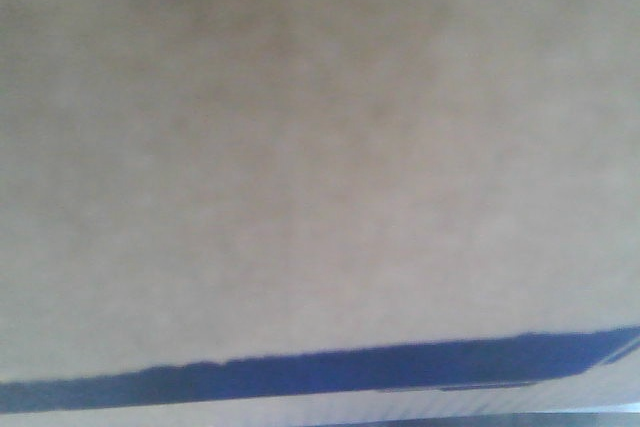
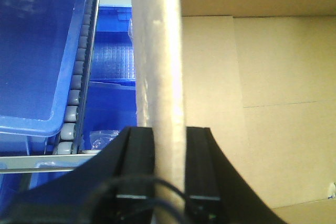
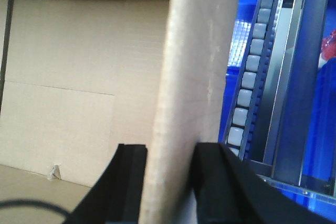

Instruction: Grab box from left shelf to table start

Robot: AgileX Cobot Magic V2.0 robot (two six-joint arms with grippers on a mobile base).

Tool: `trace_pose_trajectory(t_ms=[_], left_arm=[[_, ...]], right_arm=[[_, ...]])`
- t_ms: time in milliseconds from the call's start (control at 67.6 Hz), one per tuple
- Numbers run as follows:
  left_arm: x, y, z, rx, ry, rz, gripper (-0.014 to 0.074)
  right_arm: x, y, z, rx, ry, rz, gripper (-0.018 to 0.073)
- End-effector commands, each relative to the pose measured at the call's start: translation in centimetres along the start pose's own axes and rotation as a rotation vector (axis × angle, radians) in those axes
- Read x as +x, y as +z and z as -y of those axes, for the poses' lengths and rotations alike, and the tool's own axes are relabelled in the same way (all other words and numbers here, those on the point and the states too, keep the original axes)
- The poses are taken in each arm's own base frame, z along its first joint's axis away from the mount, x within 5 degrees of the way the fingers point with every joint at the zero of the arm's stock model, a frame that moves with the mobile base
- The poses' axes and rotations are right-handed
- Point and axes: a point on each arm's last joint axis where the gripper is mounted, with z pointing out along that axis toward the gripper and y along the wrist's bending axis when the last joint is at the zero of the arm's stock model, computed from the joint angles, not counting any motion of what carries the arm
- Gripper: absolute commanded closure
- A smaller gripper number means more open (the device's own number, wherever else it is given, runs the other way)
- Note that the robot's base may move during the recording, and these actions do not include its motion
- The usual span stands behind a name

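Observation:
The brown cardboard box (image 1: 300, 147) fills the front view, very close and blurred. My left gripper (image 2: 169, 136) is shut on the box's upright left wall (image 2: 157, 51), one black finger (image 2: 139, 148) outside and one inside. The open box interior (image 2: 262, 77) lies to its right. My right gripper (image 3: 170, 156) is shut on the box's right wall (image 3: 194, 51), with the box interior (image 3: 68, 77) to its left. A silvery shelf rail (image 2: 31, 163) shows low in the left wrist view. The table is out of view, and no lettering shows.
Blue plastic bins (image 2: 37, 51) and a grey roller track (image 2: 79, 77) stand close left of the box. Another roller track (image 3: 252, 72), a metal upright (image 3: 294, 77) and blue bins stand close on its right. A dark blue band (image 1: 350, 367) crosses the bottom of the front view.

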Motion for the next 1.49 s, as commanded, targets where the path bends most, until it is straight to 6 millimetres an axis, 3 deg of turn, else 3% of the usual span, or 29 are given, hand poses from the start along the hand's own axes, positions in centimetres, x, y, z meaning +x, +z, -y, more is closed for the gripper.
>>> trace_pose_trajectory(t_ms=[0,266,725,1007,1317,1480], left_arm=[[-1.9,-1.3,1.3,0.156,-0.023,0.187,0.0689],[-2.1,-1.9,1.5,0.178,-0.027,0.254,0.0689],[-1.9,-1.7,1.5,0.177,-0.027,0.239,0.069],[-1.0,0.1,1.4,0.173,-0.036,0.175,0.0691],[1.1,3.3,1.2,0.164,-0.052,0.047,0.0697],[0.7,4.0,0.9,0.143,-0.041,0.125,0.0697]], right_arm=[[-1.4,-1.3,-1.0,-0.068,0.013,0.178,0.0492],[-0.9,-3.4,-1.6,-0.074,-0.011,0.308,0.0492],[-0.9,-3.4,-1.6,-0.074,-0.011,0.309,0.0492],[-0.9,-3.4,-1.6,-0.074,-0.011,0.309,0.0492],[-0.9,-3.4,-1.6,-0.074,-0.011,0.309,0.0492],[-0.9,-3.4,-1.6,-0.074,-0.011,0.309,0.0492]])
